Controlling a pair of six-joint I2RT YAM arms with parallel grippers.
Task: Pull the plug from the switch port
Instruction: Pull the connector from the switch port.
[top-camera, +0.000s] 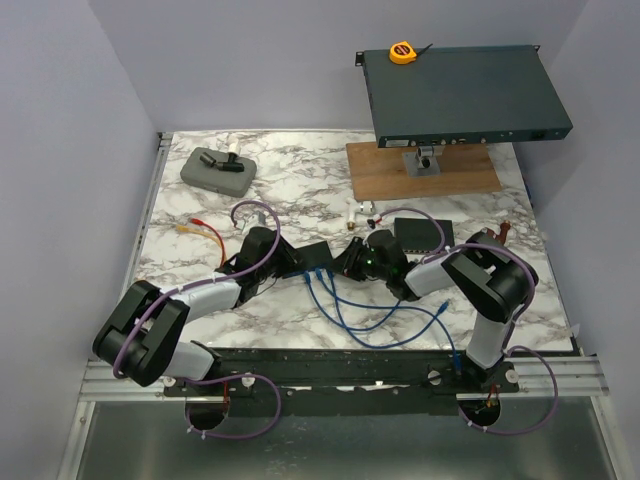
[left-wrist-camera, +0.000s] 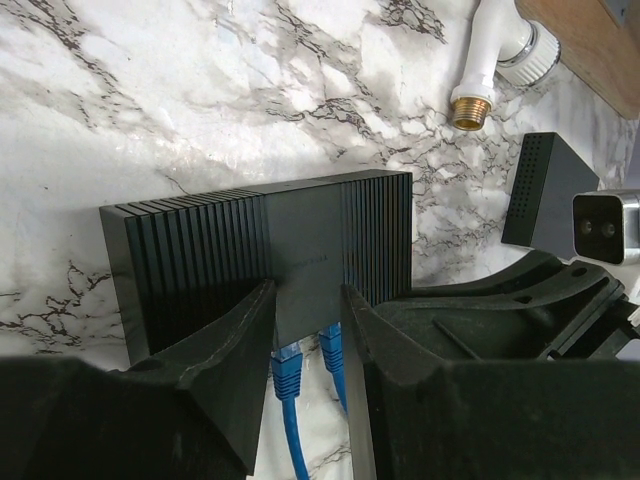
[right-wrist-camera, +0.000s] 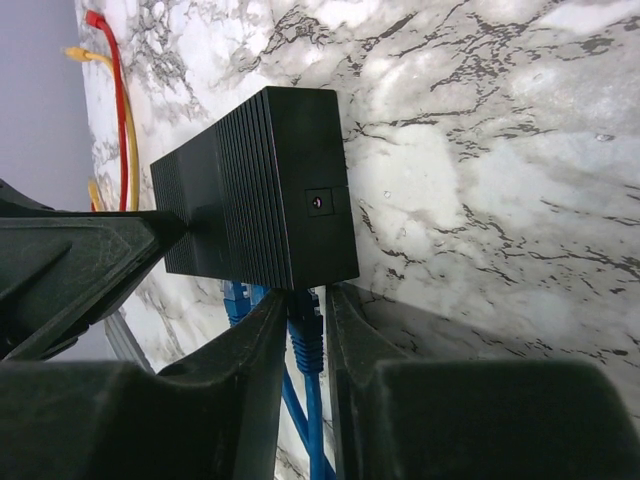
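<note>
A small black ribbed switch (top-camera: 322, 257) lies mid-table between both arms. My left gripper (left-wrist-camera: 303, 290) is part open over the switch (left-wrist-camera: 300, 230), its fingers at the smooth middle of the body. Two blue plugs (left-wrist-camera: 285, 360) sit in its near edge between those fingers. My right gripper (right-wrist-camera: 303, 300) comes in from the other side and is shut on one blue plug (right-wrist-camera: 305, 335), which sits seated in the port under the switch (right-wrist-camera: 270, 190). More blue plugs (right-wrist-camera: 236, 300) show just left of it. In the top view the right gripper (top-camera: 347, 262) meets the left gripper (top-camera: 300, 262) at the switch.
Blue cables (top-camera: 385, 320) loop over the marble toward the near edge. A second black box (top-camera: 420, 232) lies right of the grippers. A rack unit (top-camera: 460, 95) stands on a wooden board (top-camera: 420, 170) at the back right, a grey case (top-camera: 215, 168) at the back left. Red and yellow cables (top-camera: 205, 232) lie left.
</note>
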